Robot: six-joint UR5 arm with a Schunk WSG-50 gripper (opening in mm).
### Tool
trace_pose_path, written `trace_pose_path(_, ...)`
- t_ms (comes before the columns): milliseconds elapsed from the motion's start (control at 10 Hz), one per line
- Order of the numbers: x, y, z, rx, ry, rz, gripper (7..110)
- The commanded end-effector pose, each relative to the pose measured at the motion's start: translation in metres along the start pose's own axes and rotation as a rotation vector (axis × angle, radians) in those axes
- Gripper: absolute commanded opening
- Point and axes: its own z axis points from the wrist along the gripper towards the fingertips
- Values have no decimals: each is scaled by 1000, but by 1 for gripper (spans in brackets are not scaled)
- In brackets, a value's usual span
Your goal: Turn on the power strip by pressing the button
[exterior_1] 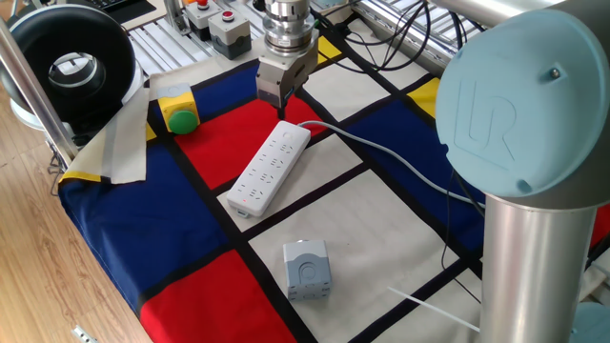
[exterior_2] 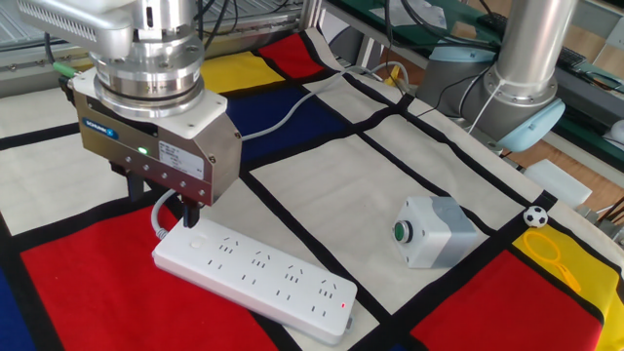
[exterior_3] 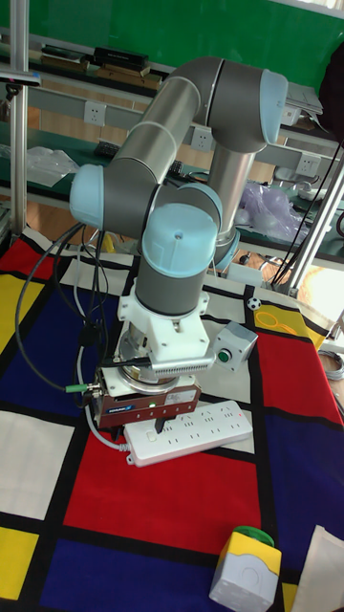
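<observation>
The white power strip (exterior_1: 268,172) lies slantwise on the red patch of the checked cloth. Its pale grey cord (exterior_1: 381,152) runs off to the right. My gripper (exterior_1: 282,108) hangs just above the strip's corded end. In the other fixed view a dark fingertip (exterior_2: 190,218) hovers a little over that end of the power strip (exterior_2: 261,280). The tall fixed view shows the gripper (exterior_3: 156,422) low over the power strip (exterior_3: 196,431). The button can be made out just below the fingers. No view shows whether the fingers are apart.
A small grey cube box with a green button (exterior_2: 433,232) sits to the strip's right. A green dome button in a yellow housing (exterior_1: 179,115) stands at the cloth's left edge. Red buttons in grey housings (exterior_1: 217,26) stand behind the gripper. The arm's column (exterior_1: 534,248) fills the right.
</observation>
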Motion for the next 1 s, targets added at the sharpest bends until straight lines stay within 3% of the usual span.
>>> trace_pose_path(0, -10, 5, -2, -19, -32, 10, 66)
trace_pose_path(300, -17, 8, -4, -26, -62, 21, 66)
trace_pose_path(900, -16, 8, -4, -26, -59, 35, 66)
